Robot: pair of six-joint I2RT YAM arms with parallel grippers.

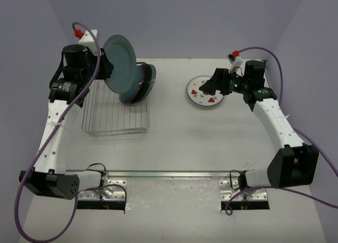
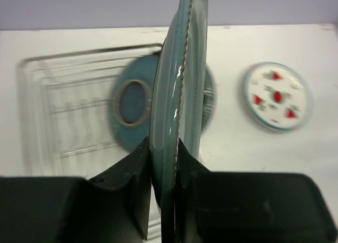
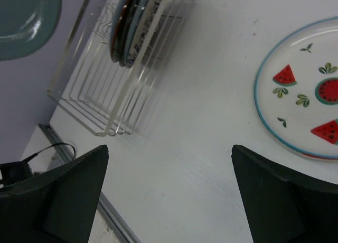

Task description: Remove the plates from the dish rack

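Two grippers show on my feeds. Over the far left corner of the dish rack [image 1: 113,116], my left gripper [image 1: 107,67] is clamped on the rim of a grey-blue plate [image 1: 120,62]. The plate hangs upright, clear above the rack wires. On the left wrist view the fingers [image 2: 132,171] pinch its edge from both sides. At the far right end of the rack, a few plates [image 1: 143,83] stand on edge close together, a dark teal one among them. I count perhaps three from the right wrist view, but the rims blur into each other there. To the right of the rack and well apart from it, a white plate with red watermelon shapes [image 1: 205,91] lies flat on the table [image 1: 174,142]. My right gripper [image 1: 210,86] hovers over the rack-side part of that plate, its jaws spread wide with nothing between them.
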